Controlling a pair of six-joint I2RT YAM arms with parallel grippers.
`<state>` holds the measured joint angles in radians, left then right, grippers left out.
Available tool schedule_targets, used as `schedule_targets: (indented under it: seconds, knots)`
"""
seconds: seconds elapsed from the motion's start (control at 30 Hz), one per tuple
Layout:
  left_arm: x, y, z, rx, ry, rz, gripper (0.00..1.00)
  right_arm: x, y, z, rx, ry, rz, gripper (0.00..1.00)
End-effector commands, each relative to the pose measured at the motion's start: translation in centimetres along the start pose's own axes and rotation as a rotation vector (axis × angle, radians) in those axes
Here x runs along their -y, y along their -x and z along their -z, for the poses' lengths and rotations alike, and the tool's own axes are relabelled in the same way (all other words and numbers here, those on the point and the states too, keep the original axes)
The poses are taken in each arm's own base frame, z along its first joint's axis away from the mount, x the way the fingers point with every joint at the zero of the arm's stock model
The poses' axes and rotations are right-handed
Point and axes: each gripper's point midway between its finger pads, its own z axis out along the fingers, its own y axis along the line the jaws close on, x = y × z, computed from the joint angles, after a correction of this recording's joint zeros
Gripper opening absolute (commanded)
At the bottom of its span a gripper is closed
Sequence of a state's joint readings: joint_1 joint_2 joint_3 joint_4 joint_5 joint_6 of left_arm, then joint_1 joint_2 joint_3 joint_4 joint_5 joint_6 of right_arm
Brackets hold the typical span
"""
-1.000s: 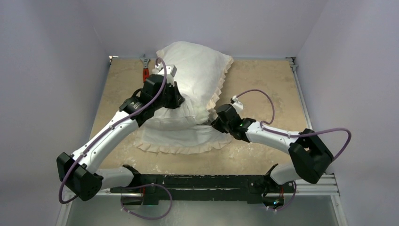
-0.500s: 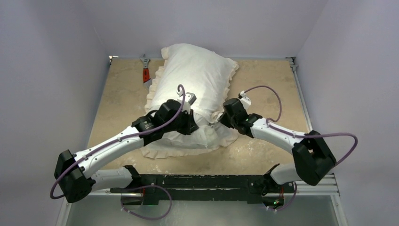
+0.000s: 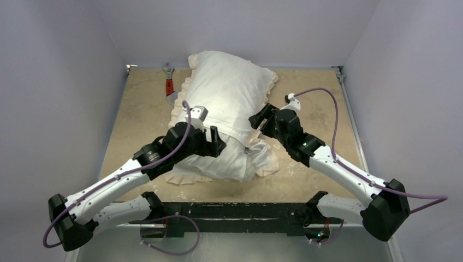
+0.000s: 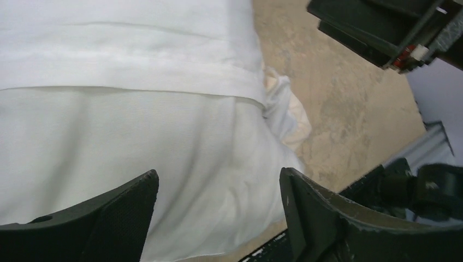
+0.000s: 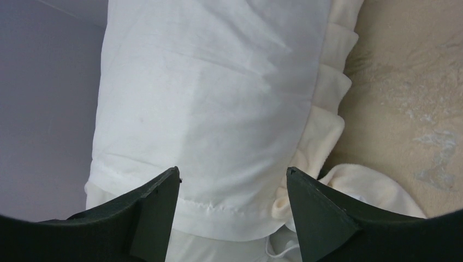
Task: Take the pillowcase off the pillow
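Pillowcase (image 3: 232, 90) lies white side up on counter (image 3: 142, 114), running from far centre back toward the arms. Far part is plump and taut, so pillow is judged to be inside there and not yet out; pillow itself isn't directly seen. Near end is slack and rumpled, w/ cream frill (image 3: 185, 176) bunched along the bottom edge, which reads as empty cover gathered toward the bases. Left gripper (image 3: 215, 143) is well above that slack near part, jaws apart; wrist view shows white cloth under the left gripper (image 4: 217, 180) w/ nothing pinched between. Right gripper (image 3: 261, 117) hangs at the cover's right edge beside the frill, jaws also apart, over a stitched hem (image 5: 218, 206) that crosses the cloth. Cannot tell whether cloth below that hem is pillow or more cover. Both arms flank the same band, one each side, prob. because the hem marks the opening, and a fresh hold there would let one arm pin while the other strips. Loose cloth will shift easily, so grip needs a real fold. Red-handled tool (image 3: 168, 84) lies at far left, touching or just beside the frill, not in play.
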<state>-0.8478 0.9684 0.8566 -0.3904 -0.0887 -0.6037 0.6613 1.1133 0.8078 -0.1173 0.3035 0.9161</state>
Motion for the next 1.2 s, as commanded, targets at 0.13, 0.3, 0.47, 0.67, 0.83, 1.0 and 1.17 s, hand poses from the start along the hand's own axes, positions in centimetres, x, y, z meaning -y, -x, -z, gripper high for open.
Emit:
schedule_targets:
  seconds: [0.13,0.3,0.47,0.67,0.83,1.0,1.17]
  knots:
    - [-10.6,3.8,8.0,0.322,0.557,0.131,0.93,-6.1,-1.8,-1.5,-0.026,0.130,0.175,0.78]
    - [-11.7,2.9,8.8,0.338,0.583,0.132,0.96,-8.3,-4.0,-2.6,-0.057,0.140,0.234,0.81]
    - [-10.3,1.0,5.6,0.239,0.496,0.115,0.96,-7.7,-6.0,-4.0,-0.087,0.066,0.268,0.81]
    - [-7.1,-0.1,1.7,0.160,0.323,0.101,0.96,-5.3,-9.5,-4.6,-0.164,0.013,0.295,0.81]
    - [-7.2,-2.3,-1.3,0.080,0.319,0.093,0.95,-3.7,-10.9,-4.8,-0.182,-0.033,0.293,0.79]
    - [-8.8,-5.3,-3.3,0.021,0.367,0.101,0.71,-2.8,-10.7,-5.2,-0.165,-0.086,0.296,0.78]
    - [-10.2,-7.5,-3.7,-0.010,0.400,0.115,0.36,-3.4,-10.6,-4.4,-0.159,-0.094,0.313,0.80]
